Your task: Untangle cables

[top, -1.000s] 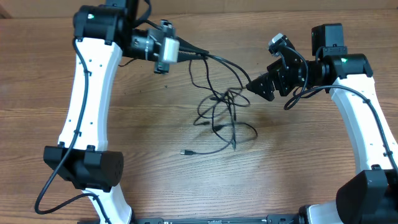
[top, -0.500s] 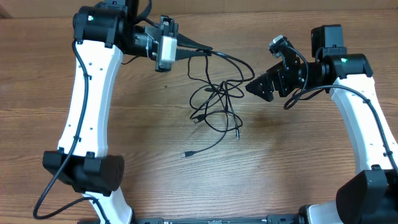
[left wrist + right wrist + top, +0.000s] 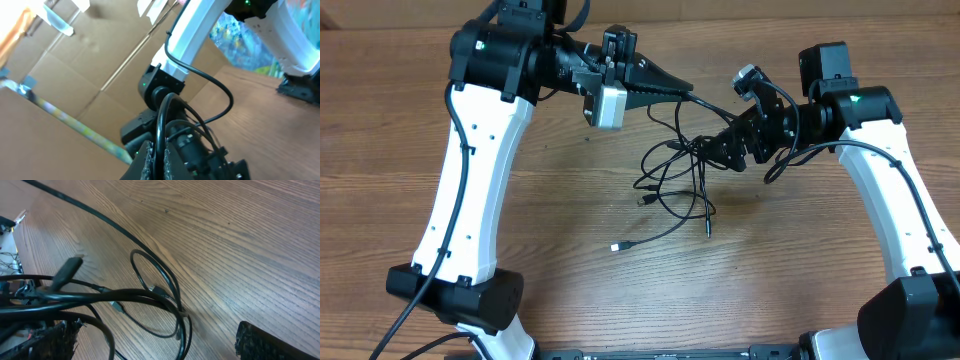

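My left hand [image 3: 682, 91] squeezes the cables [image 3: 675, 185] tight. My right hand [image 3: 718, 152] is spread wide, just beside the cables hanging over the counter [image 3: 800, 260].

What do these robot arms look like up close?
The left arm and right arm have long white shells joined by chunky black joints, with black cables looping along them. The left claw and right claw are black and two-fingered. A small green light glows on the right arm.

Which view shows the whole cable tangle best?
Overhead: the cables show whole, loops and plug ends over the table. Left wrist shows only strands pinched in the left hand. Right wrist shows a few loops close up.
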`<state>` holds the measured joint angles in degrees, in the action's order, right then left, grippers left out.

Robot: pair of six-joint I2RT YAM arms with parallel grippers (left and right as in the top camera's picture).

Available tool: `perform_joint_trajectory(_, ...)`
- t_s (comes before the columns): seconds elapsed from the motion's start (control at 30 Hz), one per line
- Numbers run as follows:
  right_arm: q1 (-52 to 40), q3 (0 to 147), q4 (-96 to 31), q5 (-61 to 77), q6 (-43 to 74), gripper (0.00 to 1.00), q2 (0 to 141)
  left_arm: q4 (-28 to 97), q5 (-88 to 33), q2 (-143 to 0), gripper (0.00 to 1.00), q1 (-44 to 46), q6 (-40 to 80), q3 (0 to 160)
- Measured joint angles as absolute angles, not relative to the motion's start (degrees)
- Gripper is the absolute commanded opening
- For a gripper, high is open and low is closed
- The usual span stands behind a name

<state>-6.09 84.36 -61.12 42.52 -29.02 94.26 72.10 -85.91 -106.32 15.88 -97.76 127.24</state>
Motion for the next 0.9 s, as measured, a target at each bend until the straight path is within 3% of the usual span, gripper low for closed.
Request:
perform_joint_trajectory(0.37, -6.48, 79.29, -59.96, 41.39, -28.71, 0.99, 94.26, 66.39, -85.84, -97.95, 0.04, 15.88, -96.27, 127.31)
perform_joint_trajectory(0.63, -6.22, 79.29, -57.93, 28.23, -21.87, 0.99, 94.26, 66.41, -85.86, -97.93, 0.04, 13.23, -94.13, 127.31)
perform_joint_trajectory(0.9, 1.91, 79.29, -58.28, 25.36, -19.49, 1.00, 94.26, 66.39, -85.47, -97.60, 0.04, 5.82, -90.50, 127.28)
